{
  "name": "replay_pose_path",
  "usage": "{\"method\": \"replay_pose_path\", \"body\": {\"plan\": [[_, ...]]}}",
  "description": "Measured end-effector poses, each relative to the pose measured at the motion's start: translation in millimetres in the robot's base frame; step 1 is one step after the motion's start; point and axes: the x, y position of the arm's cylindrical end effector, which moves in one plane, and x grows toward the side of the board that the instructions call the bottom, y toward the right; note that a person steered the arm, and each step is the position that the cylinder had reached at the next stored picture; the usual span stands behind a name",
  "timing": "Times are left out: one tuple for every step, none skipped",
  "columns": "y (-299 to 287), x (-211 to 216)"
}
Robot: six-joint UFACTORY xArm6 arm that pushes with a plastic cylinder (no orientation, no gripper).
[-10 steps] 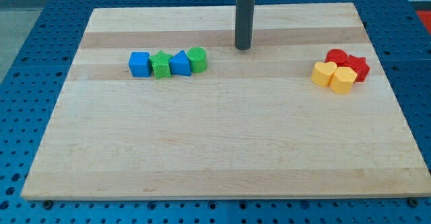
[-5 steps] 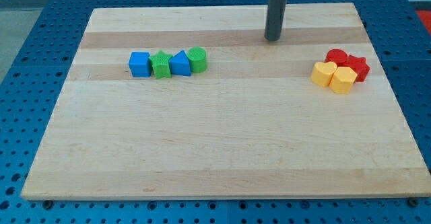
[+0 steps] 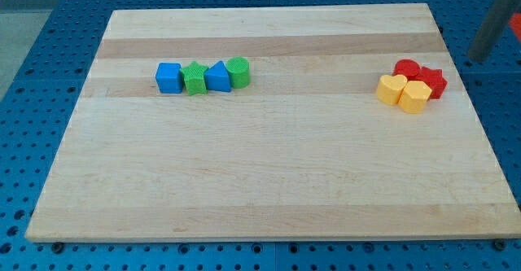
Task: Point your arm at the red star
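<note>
The red star (image 3: pixel 435 82) sits at the right end of a tight cluster near the board's right edge. A red cylinder (image 3: pixel 406 68) lies at its upper left, and two yellow blocks (image 3: pixel 392 89) (image 3: pixel 414 97) lie at its left. My tip (image 3: pixel 477 60) is blurred, at the view's right, beyond the board's right edge. It is up and to the right of the red star, clear of all the blocks.
On the left half of the wooden board (image 3: pixel 269 173) is a row of a blue cube (image 3: pixel 168 78), a green star (image 3: pixel 194 78), a blue triangular block (image 3: pixel 217 77) and a green cylinder (image 3: pixel 238 72). A blue pegboard table surrounds the board.
My tip has swept to the right, from the board's top middle to beyond its right edge. No block has moved.
</note>
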Motion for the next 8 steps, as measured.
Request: {"method": "replay_pose_path", "body": {"plan": [[0,9],[0,10],[0,16],[-3,28],[-16,44],[-33,47],[-49,47],[-62,52]]}}
